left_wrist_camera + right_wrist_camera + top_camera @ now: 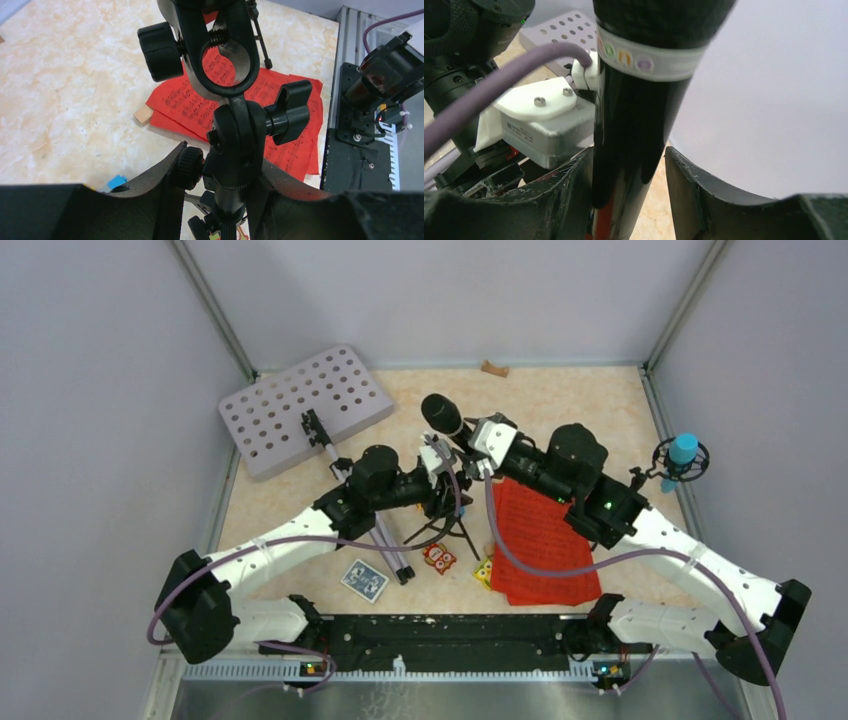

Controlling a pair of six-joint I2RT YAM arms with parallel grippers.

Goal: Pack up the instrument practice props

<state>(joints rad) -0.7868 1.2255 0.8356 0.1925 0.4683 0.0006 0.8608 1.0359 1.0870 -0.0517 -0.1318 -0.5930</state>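
The dark mesh-headed microphone (634, 125) hangs mid-table, just above the small black mic tripod (235, 135). Open marble-patterned tabletop (570, 400) lies behind and red music sheets (540, 540) are beside it. The right gripper (629, 152) is spread around the microphone with a gap on one side. The left gripper (225, 162) pinches the tripod's stem. Both arms reach inward.

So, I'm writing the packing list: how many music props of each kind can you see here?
microphones: 2, the dark microphone and the blue microphone
music stand: 1
mic tripod: 1 in plain view
red sheets: 1 pile
Total: 5
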